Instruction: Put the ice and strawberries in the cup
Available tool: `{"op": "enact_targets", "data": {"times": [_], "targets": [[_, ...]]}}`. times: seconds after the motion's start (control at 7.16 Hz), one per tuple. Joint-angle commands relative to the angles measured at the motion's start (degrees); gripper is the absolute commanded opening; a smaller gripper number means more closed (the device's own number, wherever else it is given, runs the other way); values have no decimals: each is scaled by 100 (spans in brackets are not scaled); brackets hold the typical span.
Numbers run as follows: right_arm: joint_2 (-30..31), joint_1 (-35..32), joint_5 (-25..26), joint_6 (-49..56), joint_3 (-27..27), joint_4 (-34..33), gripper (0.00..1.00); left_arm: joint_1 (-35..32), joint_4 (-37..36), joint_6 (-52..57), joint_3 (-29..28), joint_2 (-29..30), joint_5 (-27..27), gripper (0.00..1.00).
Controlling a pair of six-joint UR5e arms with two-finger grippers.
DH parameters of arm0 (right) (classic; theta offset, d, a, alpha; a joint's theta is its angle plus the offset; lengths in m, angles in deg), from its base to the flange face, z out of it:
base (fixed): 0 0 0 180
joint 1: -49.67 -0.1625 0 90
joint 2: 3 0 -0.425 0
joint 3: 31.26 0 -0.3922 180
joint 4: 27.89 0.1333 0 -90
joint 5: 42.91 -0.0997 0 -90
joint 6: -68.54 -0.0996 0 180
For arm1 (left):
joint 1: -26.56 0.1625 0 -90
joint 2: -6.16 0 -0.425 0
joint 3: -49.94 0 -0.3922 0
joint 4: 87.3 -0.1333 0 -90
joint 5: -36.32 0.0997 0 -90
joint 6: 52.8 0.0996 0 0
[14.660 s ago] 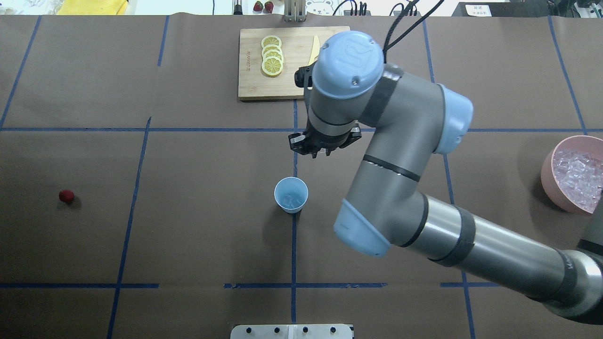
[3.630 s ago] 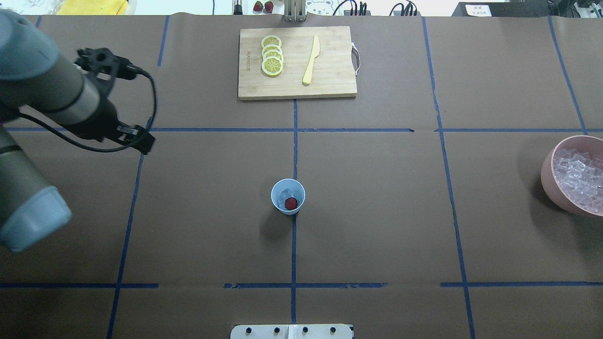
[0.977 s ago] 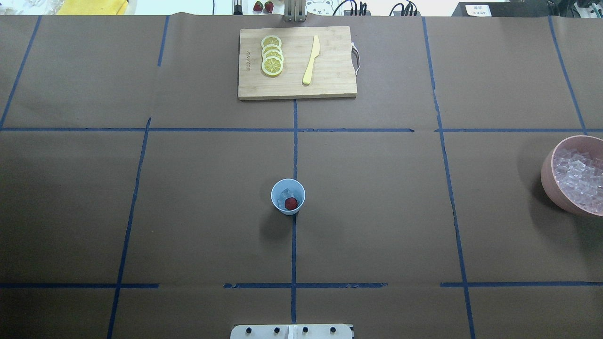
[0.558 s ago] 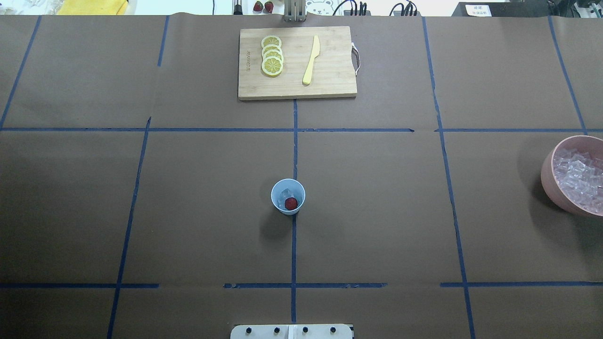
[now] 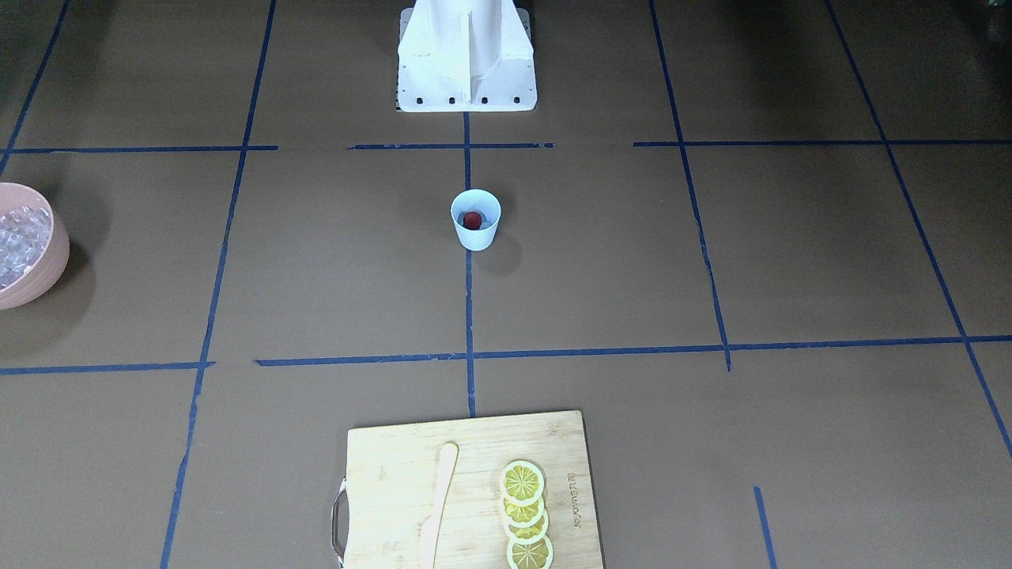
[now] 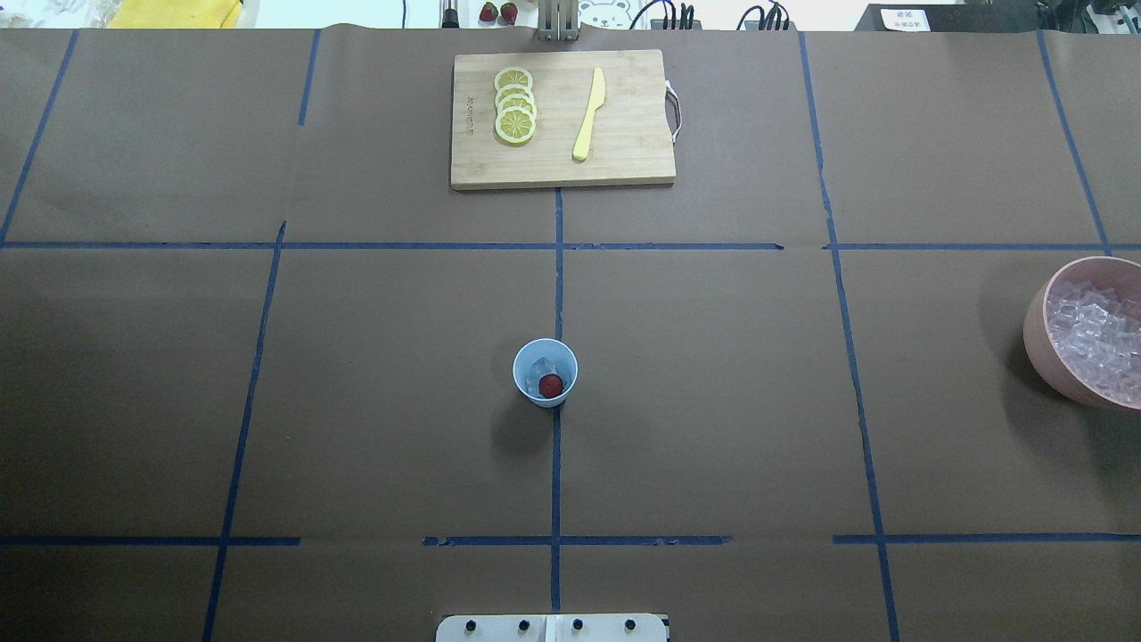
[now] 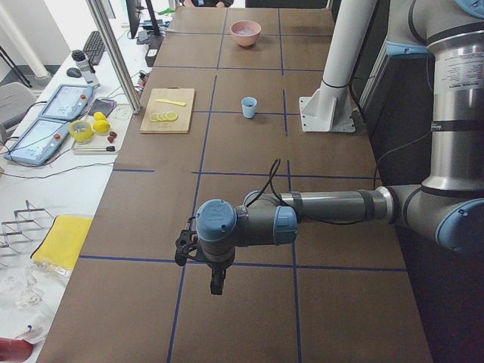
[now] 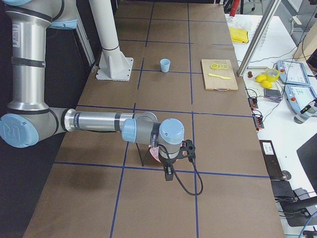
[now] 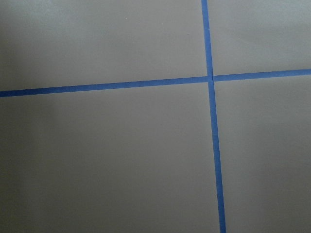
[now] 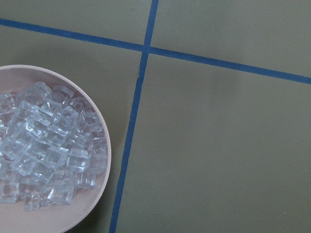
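Facing the robot across the bench [image 5: 711, 261]: found the cup [image 5: 475, 235] upright on a line of blue tape [image 5: 468, 316], the strawberry [image 5: 472, 220] down inside it, the pink bowl [image 5: 49, 265] well apart at the edge, and the cutting board [image 5: 387, 466] with lemon slices [image 5: 523, 506] and a pale knife [image 5: 437, 506] nearer the camera. Saw no arm.

From overhead: made out ice [image 6: 537, 369] in the cup just beside the strawberry, and spare ice [image 6: 1092, 343] heaped in the pink bowl at the right edge. Saw no arm here either.

From the left end: found the left gripper [image 7: 217, 286] pointing down over bare bench, well apart from the cup. Could not tell whether open or closed.

From the right end: found the right gripper [image 8: 168, 174] hanging low, a sliver of the pink bowl showing behind it, the cup far off. Could not tell its state either.

Through the left wrist camera: only bench and crossing blue tape. Through the right wrist camera: the pink bowl with spare ice at lower left, no fingers in frame.

Judged both ingredients delivered, so the task at or past its last step. Next move probably called for little beyond keeping both arms off the cup; for a further cube, a short descent of the right gripper into the bowl and a light pinch on slippery ice.
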State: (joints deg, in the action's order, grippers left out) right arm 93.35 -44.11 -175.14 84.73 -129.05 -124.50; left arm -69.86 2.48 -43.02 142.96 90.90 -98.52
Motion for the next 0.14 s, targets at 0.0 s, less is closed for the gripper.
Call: {"op": "enact_targets", "data": {"times": [0.0], "targets": [[50, 0, 4, -1, 15, -7, 99, 0, 12, -2, 32, -71, 1, 100]]}}
